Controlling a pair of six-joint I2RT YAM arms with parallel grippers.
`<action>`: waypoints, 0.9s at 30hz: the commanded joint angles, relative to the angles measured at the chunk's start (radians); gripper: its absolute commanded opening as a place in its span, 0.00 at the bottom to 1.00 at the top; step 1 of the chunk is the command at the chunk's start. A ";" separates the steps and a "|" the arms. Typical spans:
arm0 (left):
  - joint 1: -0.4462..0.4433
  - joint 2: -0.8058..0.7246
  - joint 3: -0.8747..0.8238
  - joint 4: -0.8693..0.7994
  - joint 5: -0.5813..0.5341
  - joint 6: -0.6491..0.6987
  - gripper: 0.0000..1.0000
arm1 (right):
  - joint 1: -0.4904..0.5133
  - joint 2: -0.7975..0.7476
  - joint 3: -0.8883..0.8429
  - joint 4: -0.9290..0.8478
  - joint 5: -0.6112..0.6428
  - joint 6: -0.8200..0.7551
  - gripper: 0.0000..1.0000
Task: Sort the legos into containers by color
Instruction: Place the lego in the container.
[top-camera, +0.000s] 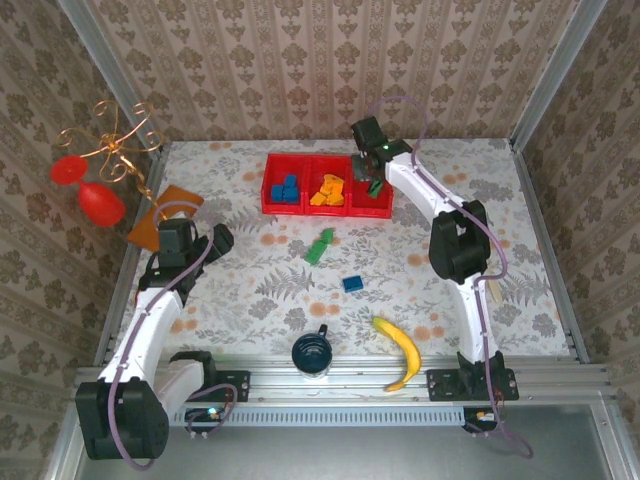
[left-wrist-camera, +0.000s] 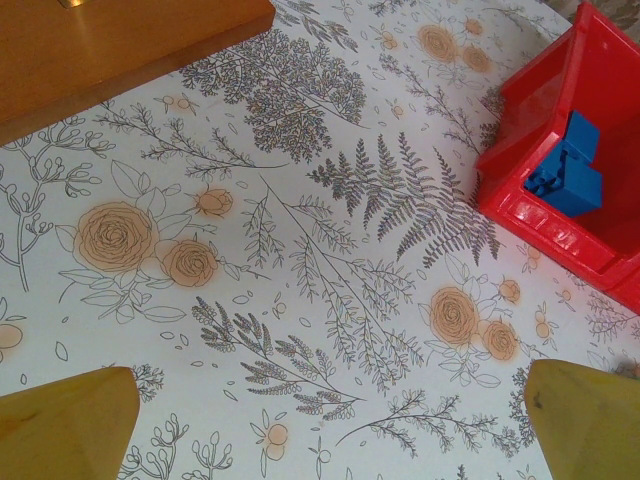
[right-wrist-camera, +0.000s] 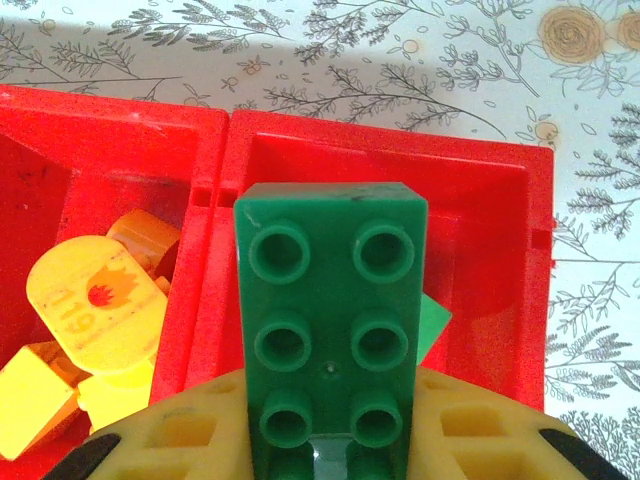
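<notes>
My right gripper clamped on green brick, poised over right compartment of tray; another green piece lies below. Left compartment holds blue bricks, middle holds orange-yellow bricks. Loose on table: stray green, stray blue. My left gripper fingers wide apart, empty. I judge sorting mostly done: one drop, then strays remain.
</notes>
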 joint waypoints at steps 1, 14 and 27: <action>0.010 -0.005 0.003 -0.012 0.006 0.001 1.00 | -0.005 0.035 0.052 -0.042 -0.001 -0.017 0.07; 0.010 -0.004 0.011 -0.026 0.012 0.010 1.00 | -0.015 0.068 0.063 -0.051 0.006 -0.011 0.18; 0.011 -0.008 0.026 -0.036 0.016 0.010 1.00 | -0.015 0.040 0.020 -0.049 -0.004 0.005 0.48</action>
